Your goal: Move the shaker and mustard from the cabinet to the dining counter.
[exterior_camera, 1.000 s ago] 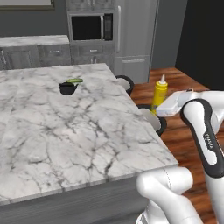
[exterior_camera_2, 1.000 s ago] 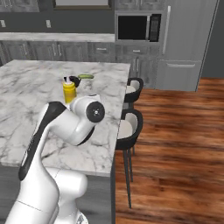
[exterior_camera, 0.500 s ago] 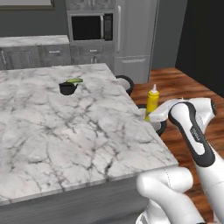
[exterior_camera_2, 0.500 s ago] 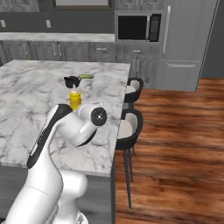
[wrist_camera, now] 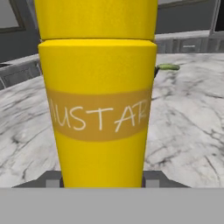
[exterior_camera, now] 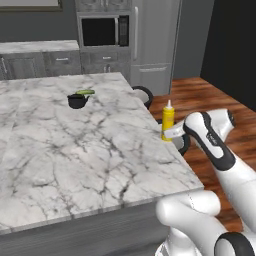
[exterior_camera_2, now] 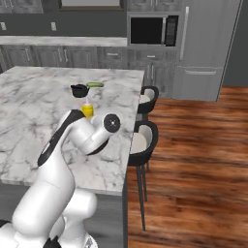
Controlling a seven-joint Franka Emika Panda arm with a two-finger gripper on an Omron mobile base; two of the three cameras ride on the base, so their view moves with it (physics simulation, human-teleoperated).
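Mustard (exterior_camera: 167,120) is in the jaws (wrist_camera: 101,181), which are closed on its lower body; in the hand view the yellow bottle stands upright between the two dark tips, with its label facing the camera. The jaws are narrowed to the width of the bottle, not fully shut.

From the left base view the mustard hangs at the right edge of the bench (exterior_camera: 75,155), near the middle of that edge, beside a stool (exterior_camera: 145,94) tucked under the overhang. From the right base view it shows just above the arm's elbow, over the marble and inside the right edge. I cannot tell from these views whether its base touches the top or is a little above it; it looks carried rather than set down.

Toward the far edge of the bench sits a black bowl (exterior_camera: 76,101) with a green piece (exterior_camera: 86,92) at its rim, well apart from the bottle.

As a judgement of progress: the mustard is out of the cabinet and has reached the bench, but it is not yet released. What remains for it is to lower it onto the marble, clear of the edge, and open the jaws. No shaker can be made out on the bench, so that half of the task looks undone.
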